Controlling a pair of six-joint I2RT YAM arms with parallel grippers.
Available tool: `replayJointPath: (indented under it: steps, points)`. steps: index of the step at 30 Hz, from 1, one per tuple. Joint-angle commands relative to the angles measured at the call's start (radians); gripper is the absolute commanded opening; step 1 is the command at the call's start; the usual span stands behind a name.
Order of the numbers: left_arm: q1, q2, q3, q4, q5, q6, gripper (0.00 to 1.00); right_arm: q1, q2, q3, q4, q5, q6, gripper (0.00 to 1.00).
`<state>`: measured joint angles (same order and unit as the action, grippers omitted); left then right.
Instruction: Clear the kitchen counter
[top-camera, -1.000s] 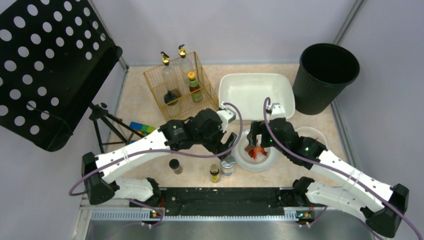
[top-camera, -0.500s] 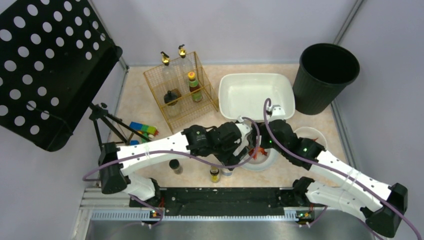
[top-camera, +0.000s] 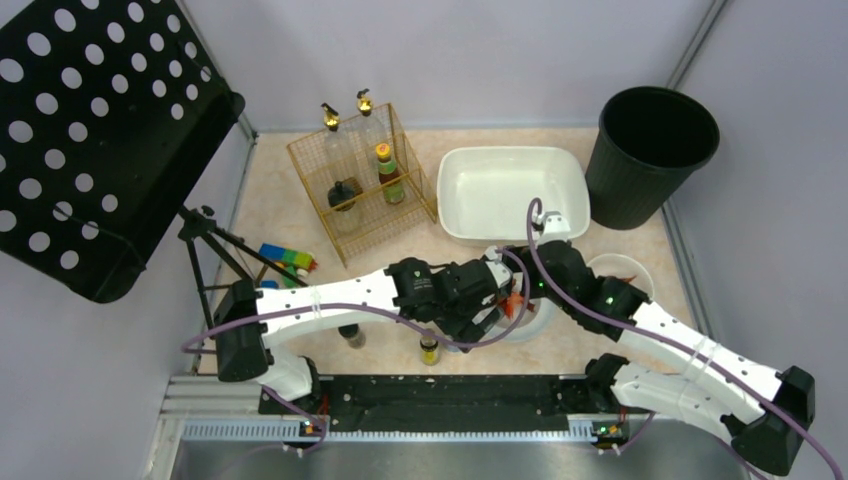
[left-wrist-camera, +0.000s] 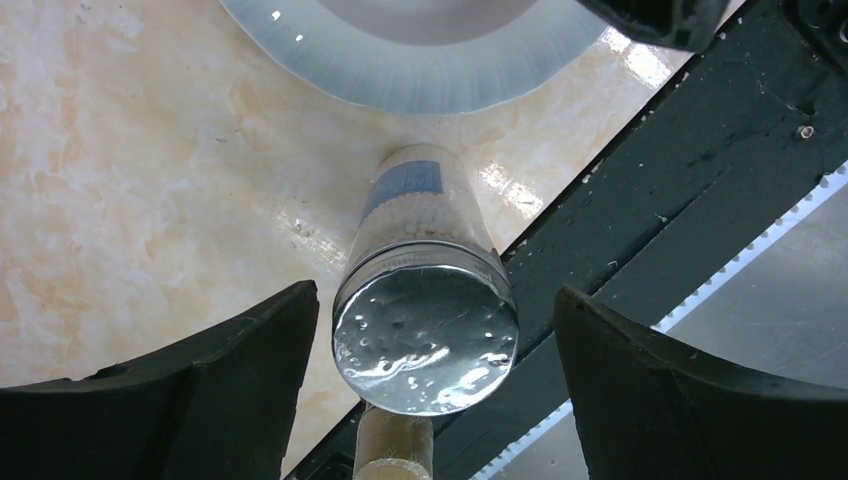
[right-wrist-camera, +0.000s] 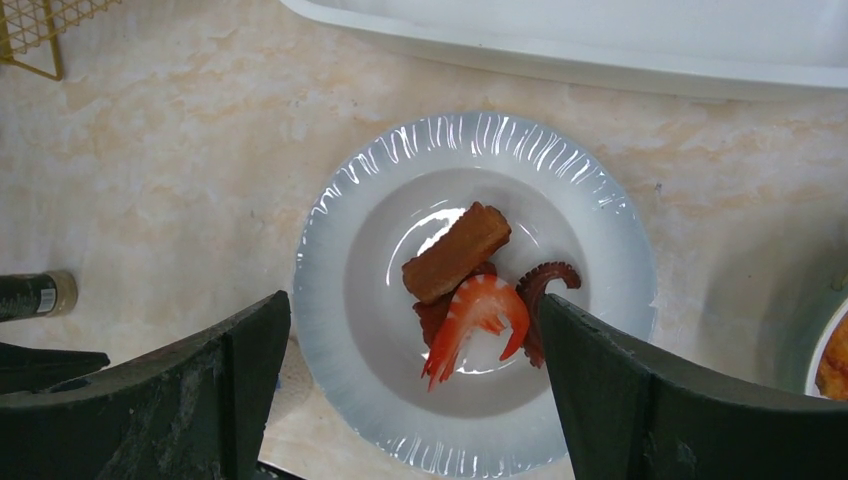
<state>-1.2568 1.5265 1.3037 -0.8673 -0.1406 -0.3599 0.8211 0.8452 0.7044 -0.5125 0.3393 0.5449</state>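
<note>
Left arm has swung right and toward the near edge since a second ago, its wrist now covering the spot by the plate where the jar stood in plain top view; right arm unchanged.

Left hand (left-wrist-camera: 435, 300): fingers apart, one on each side of the silver-lidded jar (left-wrist-camera: 425, 335), a gap showing on both sides, no contact; jar upright on the table (top-camera: 275, 205), just beside the rim of the white plate (right-wrist-camera: 600, 260) and close to the black rail along the near edge.

Right hand (right-wrist-camera: 412, 310): fingers apart, above the plate, gripping nothing; on the plate a brown rectangular piece (right-wrist-camera: 456, 250), a shrimp (right-wrist-camera: 478, 320) and a dark curled tentacle (right-wrist-camera: 545, 285), all touching one another near its middle.

Table is the pale marbled surface between grey walls; on it:
- white tub (top-camera: 510, 190), at the back, just beyond the plate;
- black bin (top-camera: 650, 150), back right corner;
- gold wire basket (top-camera: 310, 165), back left, bottles upright inside;
- small spice jar (top-camera: 429, 348) and dark-lidded jar (top-camera: 350, 332), near edge, left of the plate;
- coloured blocks (top-camera: 287, 257), beside a black tripod (top-camera: 205, 240);
- second bowl (top-camera: 625, 268), right of the plate, partly under the right arm; contents unclear.
</note>
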Motion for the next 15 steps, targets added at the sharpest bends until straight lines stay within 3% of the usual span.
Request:
replayJointPath:
  steps: [1,10,13,15]
  points:
    - [-0.015,0.023,0.039,-0.006,-0.015,-0.020,0.91,-0.012,-0.013,-0.005,0.038,-0.002,0.009,0.93]
    - [-0.018,0.062,0.055,-0.035,-0.036,-0.028,0.73,-0.013,-0.016,-0.006,0.040,-0.002,0.005,0.93]
    - [-0.018,0.067,0.060,-0.050,-0.047,-0.031,0.61,-0.013,-0.016,-0.006,0.040,-0.001,0.005,0.93]
    - [-0.018,0.070,0.060,-0.055,-0.048,-0.032,0.48,-0.013,-0.015,-0.006,0.042,0.000,0.002,0.93]
